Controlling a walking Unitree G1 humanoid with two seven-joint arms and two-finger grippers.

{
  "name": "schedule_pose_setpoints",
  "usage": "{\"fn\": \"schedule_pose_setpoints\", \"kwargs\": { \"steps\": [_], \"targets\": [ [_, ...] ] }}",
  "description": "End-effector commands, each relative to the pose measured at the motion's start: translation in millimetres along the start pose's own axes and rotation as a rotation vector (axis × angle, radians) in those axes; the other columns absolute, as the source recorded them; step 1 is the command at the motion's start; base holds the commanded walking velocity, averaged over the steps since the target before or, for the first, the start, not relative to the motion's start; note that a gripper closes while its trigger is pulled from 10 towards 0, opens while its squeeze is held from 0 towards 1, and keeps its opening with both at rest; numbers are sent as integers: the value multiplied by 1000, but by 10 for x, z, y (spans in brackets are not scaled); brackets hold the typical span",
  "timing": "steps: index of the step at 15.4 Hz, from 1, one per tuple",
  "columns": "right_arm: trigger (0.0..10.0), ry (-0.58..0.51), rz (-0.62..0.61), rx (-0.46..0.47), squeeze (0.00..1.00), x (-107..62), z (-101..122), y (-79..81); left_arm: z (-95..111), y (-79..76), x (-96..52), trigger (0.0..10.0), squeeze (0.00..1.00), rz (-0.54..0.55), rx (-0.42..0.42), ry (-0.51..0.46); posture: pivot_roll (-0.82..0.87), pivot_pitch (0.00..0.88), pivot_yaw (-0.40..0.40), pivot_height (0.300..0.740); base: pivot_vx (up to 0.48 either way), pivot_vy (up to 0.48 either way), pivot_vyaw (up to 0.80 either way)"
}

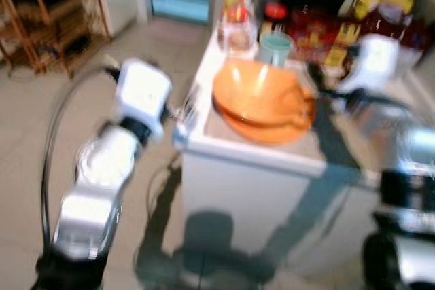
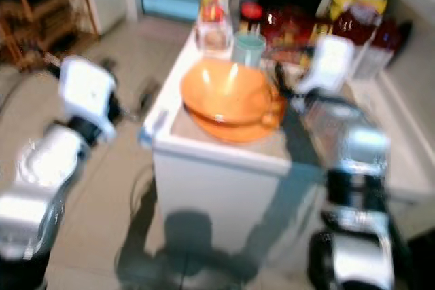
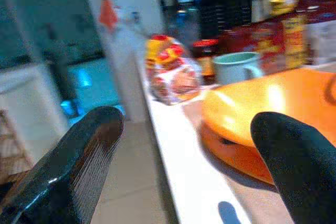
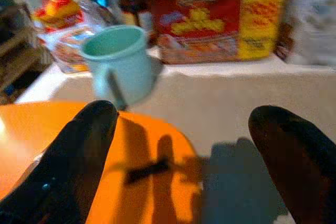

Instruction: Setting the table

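The orange plates [image 1: 262,103] sit stacked at the near end of the white surface [image 1: 251,151], a mint mug [image 1: 275,47] just beyond them. Your right hand [image 4: 181,150] is spread over the stack's right rim; your left hand [image 3: 184,166], also spread, hangs off the surface's left edge, level with the plates. You look to be reaching in for the stack, so close in from both sides before lifting. Red packets [image 4: 220,17] and jars crowd the far end. Tiled floor and a wooden rack [image 1: 47,22] lie left.
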State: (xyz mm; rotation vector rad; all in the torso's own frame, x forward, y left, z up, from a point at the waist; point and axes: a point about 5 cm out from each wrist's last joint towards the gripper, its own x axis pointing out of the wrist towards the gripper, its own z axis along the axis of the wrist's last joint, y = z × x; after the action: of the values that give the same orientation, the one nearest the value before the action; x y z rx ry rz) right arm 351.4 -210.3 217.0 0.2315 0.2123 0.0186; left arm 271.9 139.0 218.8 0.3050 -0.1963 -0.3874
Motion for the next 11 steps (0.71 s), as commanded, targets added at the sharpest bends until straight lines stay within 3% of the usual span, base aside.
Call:
{"fn": "schedule_pose_setpoints", "kwargs": {
  "steps": [1,5,6,7,9,11],
  "targets": [
    [10000,32,60,20,1000,-36,54,59,56,-2,-59,10000,0,-45,-5,-27,91,0,-112,740,0,0,0],
    [10000,216,122,210,1000,2,27,-41,59,-112,-63,10000,0,-188,-42,-13,82,0,-91,740,0,0,0],
    [10000,231,110,229,733,29,22,-59,62,-115,-61,10000,0,-204,-34,-14,85,0,-93,740,0,0,0],
    [10000,239,116,230,0,70,13,-38,60,-94,-61,10000,0,-199,-31,-10,84,0,-93,740,0,0,0],
    [10000,280,176,255,0,133,-39,87,62,-79,-66,10000,0,-193,-32,-6,111,0,-110,740,0,0,0],
    [10000,304,259,347,0,221,-77,221,64,-83,-84,10000,0,-188,-41,4,118,0,-104,740,0,0,0]
  ]
}}
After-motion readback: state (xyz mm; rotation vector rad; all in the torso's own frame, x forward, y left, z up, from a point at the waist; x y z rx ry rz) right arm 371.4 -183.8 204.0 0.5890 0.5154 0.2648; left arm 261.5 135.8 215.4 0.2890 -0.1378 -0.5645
